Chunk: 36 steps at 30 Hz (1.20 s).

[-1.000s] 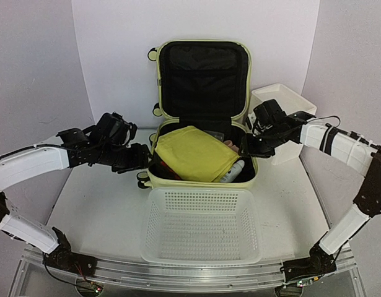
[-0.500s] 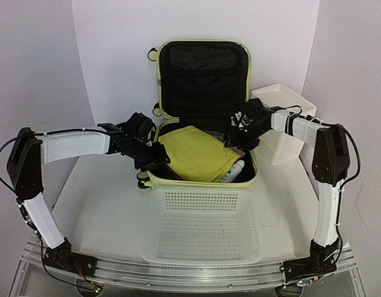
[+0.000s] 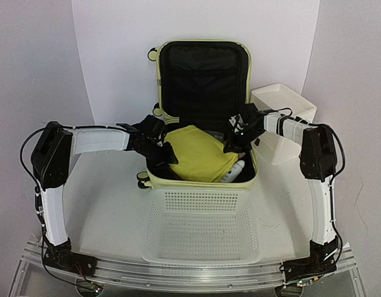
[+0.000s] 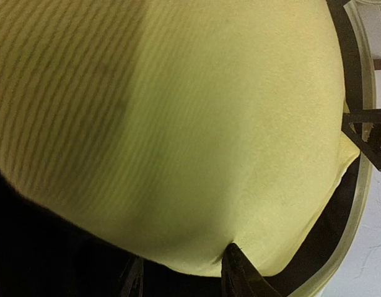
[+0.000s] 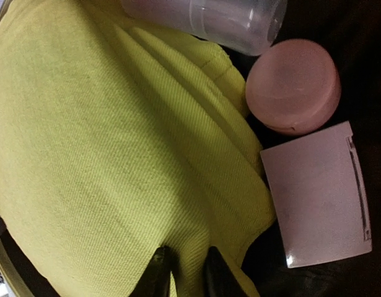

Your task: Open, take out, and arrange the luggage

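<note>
The luggage (image 3: 201,180), a pale yellow-green hard-shell suitcase, lies open with its black-lined lid (image 3: 202,77) standing upright at the back. A folded yellow cloth (image 3: 196,153) lies on top inside it. My left gripper (image 3: 164,156) is at the cloth's left edge. In the left wrist view its jaws (image 4: 184,257) stand apart, one finger (image 4: 236,272) pressing on the cloth (image 4: 178,124) and the other below its edge. My right gripper (image 3: 232,145) is at the cloth's right side. In the right wrist view, the right gripper (image 5: 186,252) pinches a fold of the cloth (image 5: 116,136).
Beside the cloth in the suitcase lie a pink round jar (image 5: 293,86), a white flat packet (image 5: 320,195) and a clear bottle (image 5: 209,21). A white mesh basket (image 3: 202,226) stands right in front of the suitcase. A white box (image 3: 283,120) stands at the right.
Both arms have swung inward from beside the suitcase to the cloth's two edges. The right jaws have narrowed onto a fold of cloth. The left jaws have narrowed too.
</note>
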Each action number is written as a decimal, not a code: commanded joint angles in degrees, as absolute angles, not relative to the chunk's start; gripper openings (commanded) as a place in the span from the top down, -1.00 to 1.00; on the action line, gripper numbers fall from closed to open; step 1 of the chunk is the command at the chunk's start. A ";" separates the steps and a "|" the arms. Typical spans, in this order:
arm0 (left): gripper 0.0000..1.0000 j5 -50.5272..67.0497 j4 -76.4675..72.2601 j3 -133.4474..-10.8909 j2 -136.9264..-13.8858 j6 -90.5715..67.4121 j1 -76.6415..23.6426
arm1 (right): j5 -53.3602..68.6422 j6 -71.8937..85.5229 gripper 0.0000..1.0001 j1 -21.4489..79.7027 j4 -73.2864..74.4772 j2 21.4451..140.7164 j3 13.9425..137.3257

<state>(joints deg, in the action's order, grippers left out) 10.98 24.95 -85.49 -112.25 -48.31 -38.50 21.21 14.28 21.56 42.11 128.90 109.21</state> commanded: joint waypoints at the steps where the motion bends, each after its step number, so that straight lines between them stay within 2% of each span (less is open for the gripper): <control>1: 0.16 12.96 22.57 -90.73 -114.90 -48.63 -37.34 | 24.83 13.65 0.90 21.53 43.59 122.36 108.50; 2: 0.17 13.41 22.37 -91.39 -115.56 -48.49 -37.21 | 25.67 13.85 1.00 21.53 43.59 121.10 108.08; 9: 0.20 15.44 20.42 -94.33 -117.77 -46.54 -36.92 | 31.16 17.34 1.00 21.63 43.42 111.73 105.90; 17: 0.21 21.93 13.36 -95.12 -118.27 -46.83 -36.65 | 34.04 23.45 1.00 22.86 41.64 106.40 104.21; 22: 0.20 23.55 12.84 -96.78 -119.49 -46.85 -36.69 | 29.16 25.83 1.00 22.90 41.40 104.24 101.82; 26: 0.19 26.34 12.83 -98.30 -121.24 -47.06 -36.69 | 19.74 26.81 1.00 22.79 41.28 101.81 98.11; 30: 0.08 21.02 12.83 -94.97 -118.50 -47.63 -36.73 | 20.30 24.38 1.00 22.75 40.48 104.65 97.57; 36: -0.35 16.72 12.79 -89.27 -114.03 -49.92 -36.72 | 18.05 22.26 1.00 22.73 39.73 108.33 99.93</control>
